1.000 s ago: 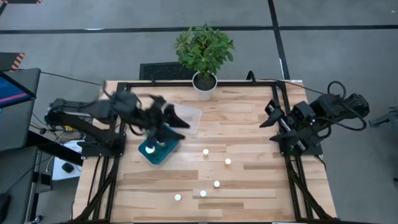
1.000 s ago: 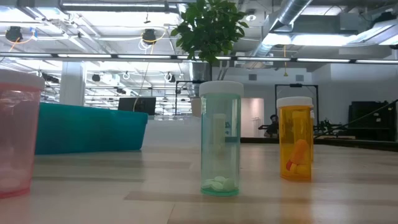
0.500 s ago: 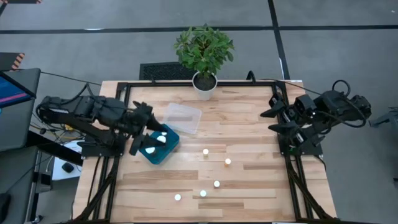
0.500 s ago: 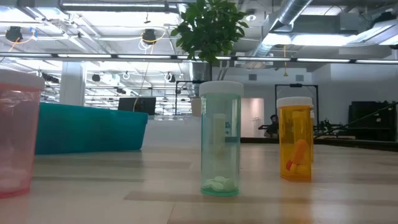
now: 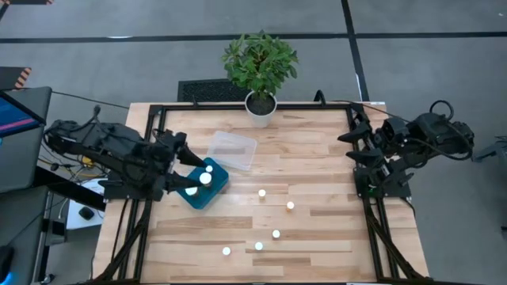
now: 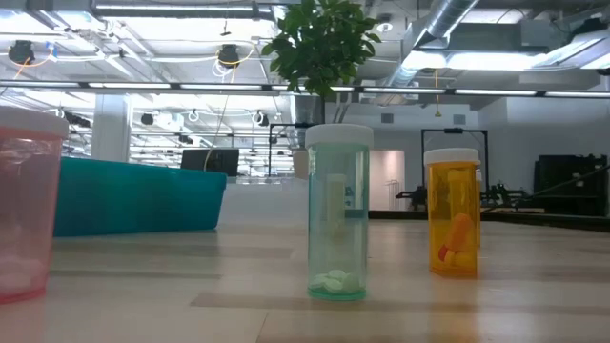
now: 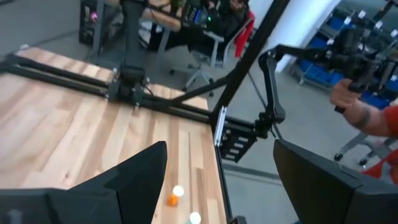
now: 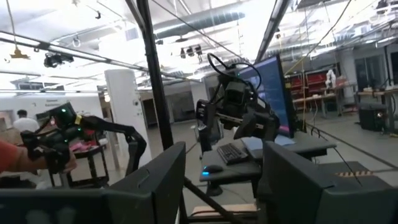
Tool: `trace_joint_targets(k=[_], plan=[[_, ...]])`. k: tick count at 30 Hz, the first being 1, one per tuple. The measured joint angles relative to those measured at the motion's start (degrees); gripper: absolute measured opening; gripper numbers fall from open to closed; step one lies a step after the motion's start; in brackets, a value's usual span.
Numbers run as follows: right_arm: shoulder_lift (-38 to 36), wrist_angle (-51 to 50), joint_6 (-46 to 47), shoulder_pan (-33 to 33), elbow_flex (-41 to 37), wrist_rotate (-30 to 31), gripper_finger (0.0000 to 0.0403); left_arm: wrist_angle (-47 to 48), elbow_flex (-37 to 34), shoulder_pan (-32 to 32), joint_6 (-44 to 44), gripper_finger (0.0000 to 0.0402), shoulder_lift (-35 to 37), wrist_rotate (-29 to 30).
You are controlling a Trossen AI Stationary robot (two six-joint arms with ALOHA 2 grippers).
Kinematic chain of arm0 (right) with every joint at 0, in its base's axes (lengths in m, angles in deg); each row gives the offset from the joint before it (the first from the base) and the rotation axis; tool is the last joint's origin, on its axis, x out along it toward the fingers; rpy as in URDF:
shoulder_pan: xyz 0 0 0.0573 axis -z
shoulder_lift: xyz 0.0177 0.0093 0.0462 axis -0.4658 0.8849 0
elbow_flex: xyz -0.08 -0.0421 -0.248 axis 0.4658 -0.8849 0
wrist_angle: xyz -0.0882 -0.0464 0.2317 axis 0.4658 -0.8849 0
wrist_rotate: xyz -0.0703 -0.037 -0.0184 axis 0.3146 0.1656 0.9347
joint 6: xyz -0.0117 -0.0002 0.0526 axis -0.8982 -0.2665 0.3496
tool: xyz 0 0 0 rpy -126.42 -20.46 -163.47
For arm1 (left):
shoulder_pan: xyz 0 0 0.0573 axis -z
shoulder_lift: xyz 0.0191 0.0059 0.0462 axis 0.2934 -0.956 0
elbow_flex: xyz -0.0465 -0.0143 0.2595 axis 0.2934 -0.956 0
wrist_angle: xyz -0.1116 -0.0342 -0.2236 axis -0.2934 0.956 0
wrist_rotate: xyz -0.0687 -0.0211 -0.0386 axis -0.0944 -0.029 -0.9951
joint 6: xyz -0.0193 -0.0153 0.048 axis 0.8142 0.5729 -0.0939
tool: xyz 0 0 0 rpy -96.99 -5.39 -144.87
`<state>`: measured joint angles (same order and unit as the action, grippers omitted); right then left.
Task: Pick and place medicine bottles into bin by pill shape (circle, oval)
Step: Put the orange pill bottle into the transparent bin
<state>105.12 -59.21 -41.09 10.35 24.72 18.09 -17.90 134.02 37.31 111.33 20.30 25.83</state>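
Several white-capped medicine bottles (image 5: 276, 234) stand upright on the wooden table's near middle. In the low view a green one (image 6: 338, 214), an orange one (image 6: 453, 221) and a pink one (image 6: 24, 210) show close up. A teal bin (image 5: 215, 188) at centre left holds white-capped bottles (image 5: 205, 179). A clear bin (image 5: 232, 150) lies just behind it. My left gripper (image 5: 184, 165) hangs open beside the teal bin's left side, holding nothing. My right gripper (image 5: 356, 141) is open above the table's right edge, also holding nothing.
A potted plant (image 5: 260, 103) stands at the table's far edge. Black frame rails (image 5: 363, 198) run along the left, right and far sides. A person's hand (image 7: 351, 106) shows in the room beyond the table.
My left gripper has drawn back from above the teal bin toward the table's left edge, staying open, and the bottles in the bin now show. My right gripper has moved a little toward the table's far side and tipped upward. The bottles on the table have not moved.
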Motion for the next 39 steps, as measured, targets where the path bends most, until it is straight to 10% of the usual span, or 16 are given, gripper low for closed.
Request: trace_joint_targets(k=[19,39], plan=[[-6.89,-9.34,-2.98,-0.02,0.0,2.32,0.0226,12.24,-2.38,0.0,0.83,0.0288,12.16,12.44],[-7.51,-13.17,-2.31,-0.02,-3.1,7.45,0.0226,-1.46,-27.84,0.0,10.97,0.0288,26.34,15.49]])
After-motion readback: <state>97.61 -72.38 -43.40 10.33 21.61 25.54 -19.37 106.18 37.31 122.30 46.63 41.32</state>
